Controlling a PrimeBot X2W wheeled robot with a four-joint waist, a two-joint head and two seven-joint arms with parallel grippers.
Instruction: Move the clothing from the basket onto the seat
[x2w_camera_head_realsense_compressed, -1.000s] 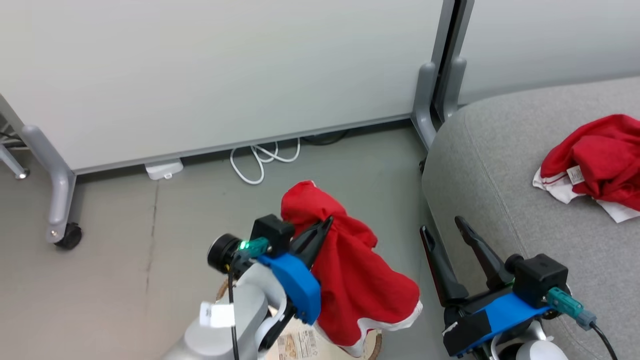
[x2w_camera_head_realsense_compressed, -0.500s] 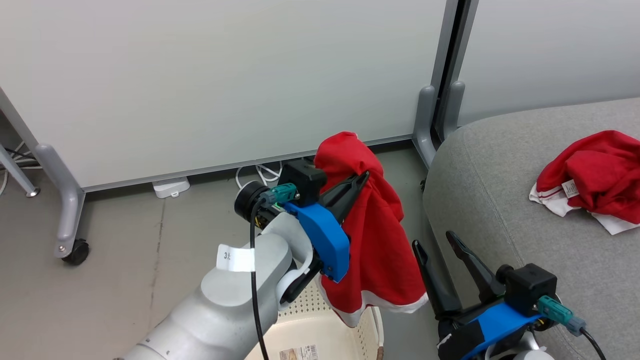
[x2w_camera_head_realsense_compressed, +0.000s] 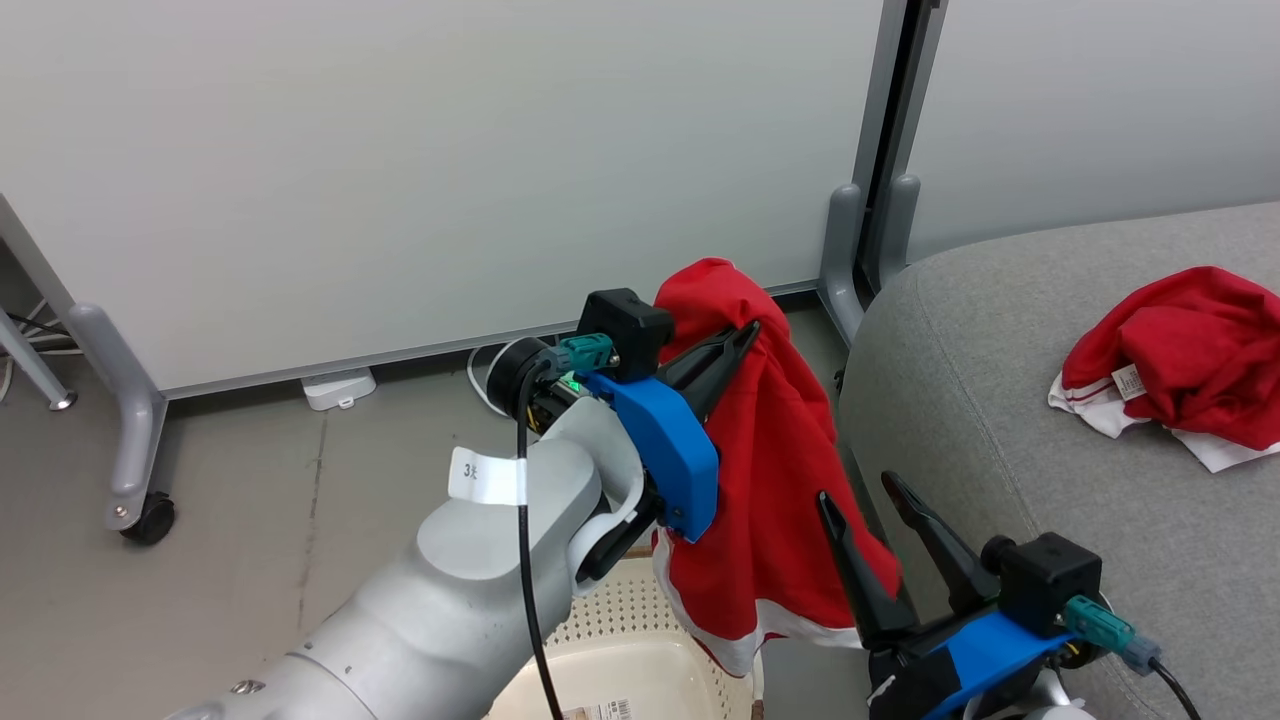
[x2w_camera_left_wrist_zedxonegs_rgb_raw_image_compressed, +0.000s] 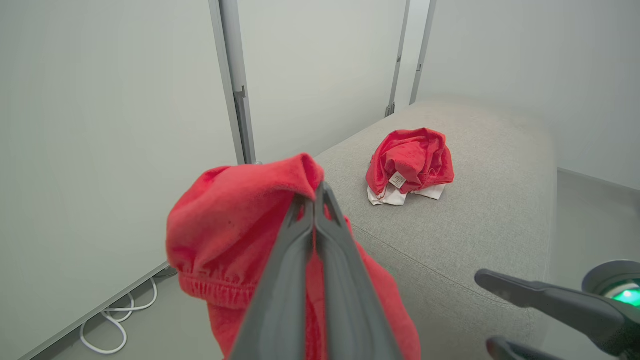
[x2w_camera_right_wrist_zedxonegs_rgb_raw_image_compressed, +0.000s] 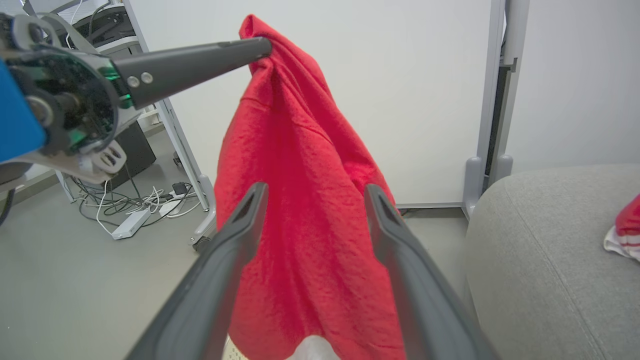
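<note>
My left gripper (x2w_camera_head_realsense_compressed: 750, 332) is shut on the top of a red garment (x2w_camera_head_realsense_compressed: 780, 480) with a white hem, which hangs in the air above the cream basket (x2w_camera_head_realsense_compressed: 640, 660) at the bottom of the head view. In the left wrist view the shut fingers (x2w_camera_left_wrist_zedxonegs_rgb_raw_image_compressed: 320, 235) pinch the red fabric (x2w_camera_left_wrist_zedxonegs_rgb_raw_image_compressed: 235, 235). A second red garment (x2w_camera_head_realsense_compressed: 1170, 365) with white trim and a small label lies crumpled on the grey sofa (x2w_camera_head_realsense_compressed: 1000, 420), also visible from the left wrist (x2w_camera_left_wrist_zedxonegs_rgb_raw_image_compressed: 410, 162). My right gripper (x2w_camera_head_realsense_compressed: 858, 490) stands open beside the sofa's edge, with the hanging garment (x2w_camera_right_wrist_zedxonegs_rgb_raw_image_compressed: 305, 210) just beyond its fingers.
A white partition wall on grey wheeled legs (x2w_camera_head_realsense_compressed: 120, 430) stands behind. White cables (x2w_camera_head_realsense_compressed: 480, 365) and a small white box (x2w_camera_head_realsense_compressed: 335, 387) lie on the floor at its base. A grey post (x2w_camera_head_realsense_compressed: 860, 240) rises by the sofa's corner.
My left gripper has lifted the red garment higher and carried it to the right, towards the sofa. The camera has shifted slightly; the right gripper stays open.
</note>
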